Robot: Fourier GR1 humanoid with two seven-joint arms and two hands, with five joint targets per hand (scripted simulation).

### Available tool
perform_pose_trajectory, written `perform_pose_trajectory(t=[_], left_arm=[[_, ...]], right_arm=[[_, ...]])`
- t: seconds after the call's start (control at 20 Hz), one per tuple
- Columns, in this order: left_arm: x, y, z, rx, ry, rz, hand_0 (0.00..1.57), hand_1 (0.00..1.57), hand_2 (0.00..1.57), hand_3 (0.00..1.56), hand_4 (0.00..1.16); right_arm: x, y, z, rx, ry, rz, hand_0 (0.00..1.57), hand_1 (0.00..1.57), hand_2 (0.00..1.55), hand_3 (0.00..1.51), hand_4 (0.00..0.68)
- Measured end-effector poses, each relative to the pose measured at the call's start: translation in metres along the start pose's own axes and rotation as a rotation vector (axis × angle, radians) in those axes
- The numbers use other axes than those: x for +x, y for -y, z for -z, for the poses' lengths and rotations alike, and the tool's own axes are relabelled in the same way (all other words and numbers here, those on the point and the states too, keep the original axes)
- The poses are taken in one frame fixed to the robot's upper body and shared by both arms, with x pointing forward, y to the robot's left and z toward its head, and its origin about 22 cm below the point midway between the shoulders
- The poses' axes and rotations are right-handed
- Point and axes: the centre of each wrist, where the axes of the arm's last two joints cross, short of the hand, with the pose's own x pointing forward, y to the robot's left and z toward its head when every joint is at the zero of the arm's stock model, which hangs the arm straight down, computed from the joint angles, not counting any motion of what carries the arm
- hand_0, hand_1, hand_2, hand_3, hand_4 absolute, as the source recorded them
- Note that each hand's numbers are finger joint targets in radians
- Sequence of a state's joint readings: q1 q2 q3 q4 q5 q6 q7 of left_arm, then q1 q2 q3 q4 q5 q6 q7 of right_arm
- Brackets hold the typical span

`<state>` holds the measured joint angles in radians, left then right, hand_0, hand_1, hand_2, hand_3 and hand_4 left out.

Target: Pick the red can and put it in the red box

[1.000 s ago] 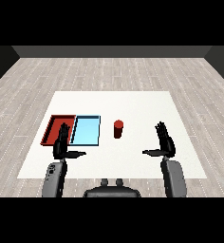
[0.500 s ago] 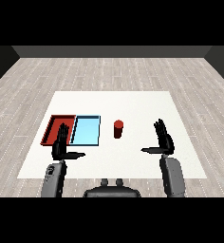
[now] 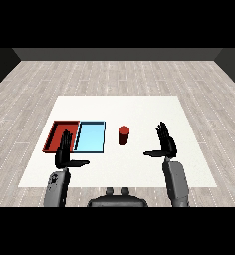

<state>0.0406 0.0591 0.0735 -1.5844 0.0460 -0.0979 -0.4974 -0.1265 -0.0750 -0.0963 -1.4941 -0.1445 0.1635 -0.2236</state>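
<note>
The red can (image 3: 124,135) stands upright on the white table (image 3: 139,109), just right of the light blue tray (image 3: 90,137). The red tray (image 3: 57,132) lies at the far left, next to the blue one. My right hand (image 3: 166,142) is raised to the right of the can, fingers straight and thumb pointing left, well apart from it. My left hand (image 3: 65,151) hovers open over the near edge of the red tray, partly covering it. Neither hand holds anything.
The two trays lie side by side on the table's left half, both with nothing inside. Grey wooden floor (image 3: 114,74) surrounds the table.
My right hand has moved a little to the left, towards the can. The left hand and the can have stayed where they were.
</note>
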Motion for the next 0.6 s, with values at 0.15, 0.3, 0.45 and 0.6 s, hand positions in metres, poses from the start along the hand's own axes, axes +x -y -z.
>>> perform_pose_trajectory(t=[0.15, 0.3, 0.45, 0.6], left_arm=[[-0.003, -0.002, -0.002, -0.001, 0.002, -0.003, 0.0, 0.0, 0.0, 0.0, 0.0], [0.0, -0.003, 0.0, 0.0, -0.001, -0.009, 0.0, 0.0, 0.0, 0.0, 0.0], [0.0, -0.003, 0.0, 0.001, 0.004, -0.006, 0.0, 0.0, 0.0, 0.0, 0.0], [0.003, -0.007, 0.001, 0.007, 0.009, -0.008, 0.0, 0.0, 0.0, 0.0, 0.0]], right_arm=[[-0.007, -0.003, 0.006, 0.013, -0.001, 0.016, 0.0, 0.0, 0.0, 0.0, 0.0], [-0.013, -0.016, 0.011, 0.021, -0.014, 0.033, 0.0, 0.0, 0.0, 0.0, 0.0], [-0.023, -0.025, 0.017, 0.03, -0.024, 0.049, 0.0, 0.0, 0.0, 0.0, 0.0], [-0.029, -0.03, 0.023, 0.041, -0.036, 0.071, 0.0, 0.0, 0.0, 0.0, 0.0]])
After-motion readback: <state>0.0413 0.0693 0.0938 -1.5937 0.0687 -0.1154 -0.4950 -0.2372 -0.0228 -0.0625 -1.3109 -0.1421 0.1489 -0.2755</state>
